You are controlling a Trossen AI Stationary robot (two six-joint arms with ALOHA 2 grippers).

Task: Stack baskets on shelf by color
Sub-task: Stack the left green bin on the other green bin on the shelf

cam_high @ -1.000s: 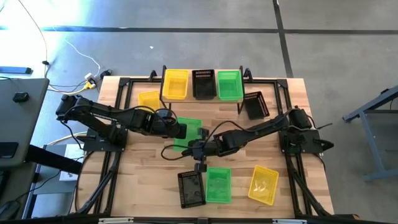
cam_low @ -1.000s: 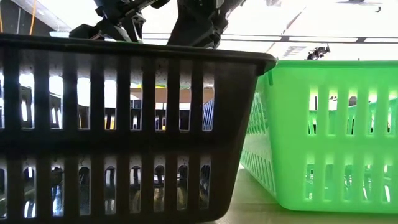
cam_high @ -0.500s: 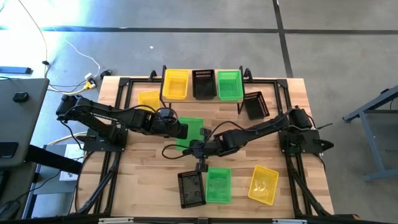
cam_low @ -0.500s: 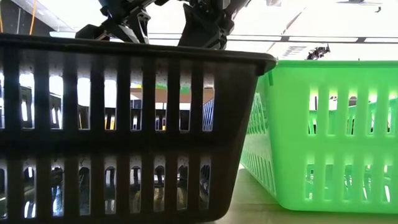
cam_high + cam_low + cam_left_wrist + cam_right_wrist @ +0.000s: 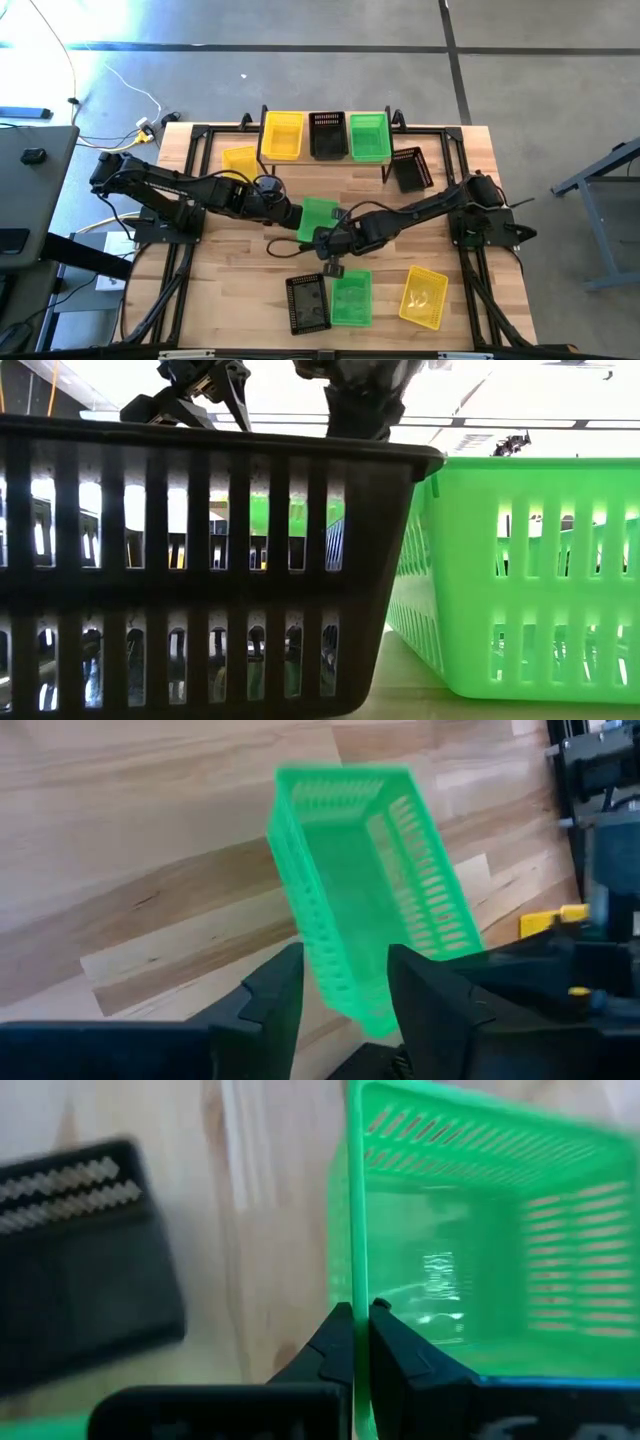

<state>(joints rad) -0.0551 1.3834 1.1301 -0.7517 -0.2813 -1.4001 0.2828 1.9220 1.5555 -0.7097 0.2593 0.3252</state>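
A green basket (image 5: 318, 218) hangs tilted over the table's middle between my two grippers; it also shows in the left wrist view (image 5: 365, 890). My right gripper (image 5: 360, 1315) is shut on one of its walls, at its near side (image 5: 327, 240). My left gripper (image 5: 345, 960) is open at the basket's left (image 5: 291, 214), its fingers apart on either side of the basket's near corner. On the shelf (image 5: 392, 122) at the far edge stand a yellow basket (image 5: 281, 135), a black one (image 5: 327, 135) and a green one (image 5: 368, 137). My right gripper pinches the upper rim of one wall (image 5: 353, 1270) of the green basket, one finger inside the basket and one outside. The fingers slant down from the table's right. The basket sits tilted in the hold and looks lifted off the table. My left gripper: whether its open fingers still touch the basket's corner (image 5: 362, 1008), I cannot tell.
A yellow basket (image 5: 240, 160) lies left of the shelf and a black one (image 5: 410, 168) to its right. Near the front edge stand a black basket (image 5: 307, 302), a green one (image 5: 351, 297) and a yellow one (image 5: 423, 296). The low view is filled by the black (image 5: 200, 560) and green (image 5: 520, 580) front baskets.
My left gripper has opened and let go of the green basket. My right gripper has shut on the basket's wall. The basket has shifted toward the table's right edge and tipped.
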